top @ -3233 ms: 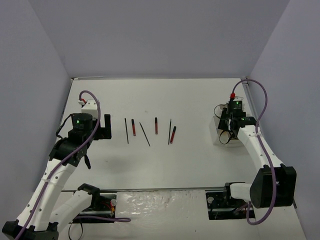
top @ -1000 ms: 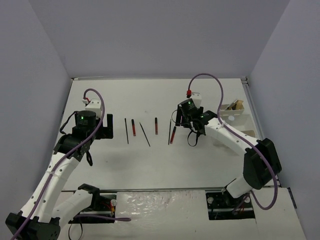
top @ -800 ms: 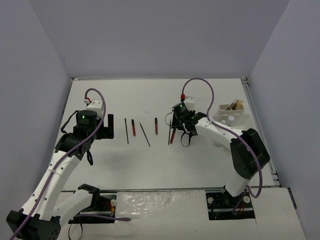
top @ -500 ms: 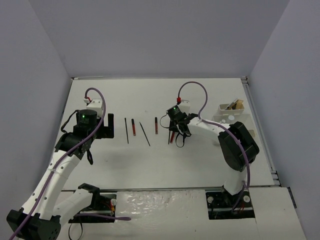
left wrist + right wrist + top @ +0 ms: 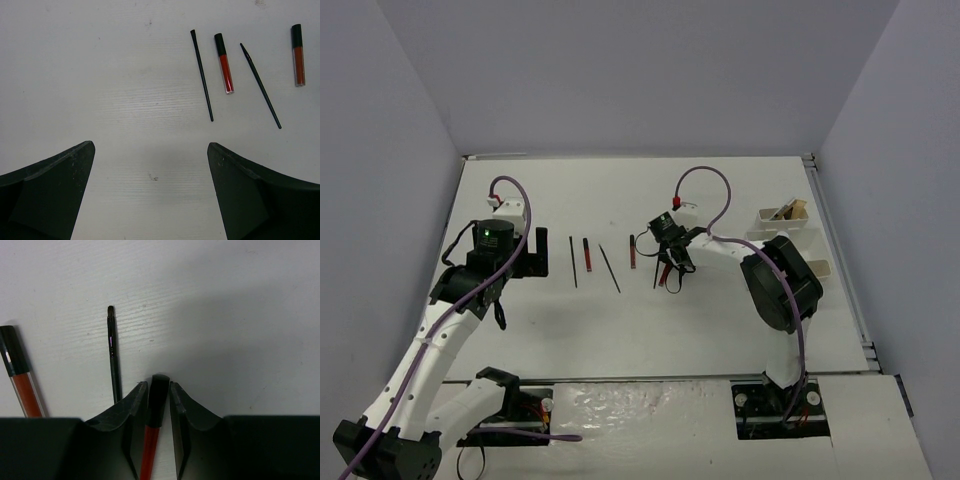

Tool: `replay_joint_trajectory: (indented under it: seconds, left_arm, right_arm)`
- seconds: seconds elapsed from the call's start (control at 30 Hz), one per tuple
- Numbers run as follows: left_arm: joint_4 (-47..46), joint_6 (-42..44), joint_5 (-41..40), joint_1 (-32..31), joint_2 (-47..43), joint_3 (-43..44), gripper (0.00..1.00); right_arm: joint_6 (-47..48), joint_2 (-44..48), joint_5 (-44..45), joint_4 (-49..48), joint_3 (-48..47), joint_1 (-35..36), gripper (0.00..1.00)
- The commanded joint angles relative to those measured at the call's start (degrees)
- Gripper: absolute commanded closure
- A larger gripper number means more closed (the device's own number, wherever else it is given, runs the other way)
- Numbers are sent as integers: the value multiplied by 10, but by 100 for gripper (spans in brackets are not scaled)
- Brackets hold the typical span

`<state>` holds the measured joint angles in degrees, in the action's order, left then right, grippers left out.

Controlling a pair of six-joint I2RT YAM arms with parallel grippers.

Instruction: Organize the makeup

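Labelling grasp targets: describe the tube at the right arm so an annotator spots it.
On the white table, follow the row of sticks to its right end, at the right tool. The black-capped red tube there, beside a thin black brush, is the only red tube between tool fingers.

The tabletop (image 5: 100, 75) is white and matt, with a fine ribbed grain and a few dark specks. The red tube (image 5: 226, 65) has a clear glossy plastic barrel and a satin black cap. The thin black stick (image 5: 202, 75) looks smooth. The left claw (image 5: 150, 145) is matt black plastic (faintly scuffed, dusty). In the right claw (image 5: 159, 387), the gripped tube (image 5: 150, 445) has a smooth black cap, and the brush (image 5: 113, 355) has a glossy handle.
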<state>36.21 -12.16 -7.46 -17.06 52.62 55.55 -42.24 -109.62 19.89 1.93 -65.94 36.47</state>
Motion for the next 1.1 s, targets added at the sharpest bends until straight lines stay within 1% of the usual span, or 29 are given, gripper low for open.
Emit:
replay_joint_trajectory:
  seconds: [0.0, 0.2, 0.3, 0.4, 0.47, 0.6, 0.63, 0.7, 0.87, 0.97, 1.07]
  left_arm:
    - [-13, -5, 1, 5, -4, 13, 6]
    - [-13, -4, 1, 5, -4, 13, 6]
    - [-13, -4, 1, 5, -4, 12, 6]
    - [-12, -5, 2, 5, -5, 12, 6]
    - [-13, -4, 3, 5, -5, 12, 6]
    - [-13, -6, 4, 5, -7, 12, 6]
    - [-14, -6, 4, 5, -8, 12, 6]
    - [-15, -5, 6, 5, -7, 12, 6]
    - [-17, -7, 12, 6, -4, 12, 6]
    - [-17, -7, 17, 7, -6, 13, 5]
    - [-16, -8, 19, 9, -10, 12, 6]
  right_arm:
    - [-17, -1, 18, -13, -19, 5, 82]
    - [-11, 27, 39, -13, 10, 4, 100]
    - [6, 75, 57, -13, 25, 2, 100]
    - [33, 145, 76, -12, 46, 2, 100]
    - [58, 212, 103, -13, 66, -1, 100]
    - [114, 320, 193, -13, 98, -10, 100]
    - [126, 343, 198, -13, 106, -11, 100]
    - [158, 408, 232, -13, 129, -40, 100]
    - [209, 535, 288, -24, 185, -132, 100]
    - [255, 596, 372, -53, 207, -149, 100]
    - [289, 622, 440, -80, 222, -164, 100]
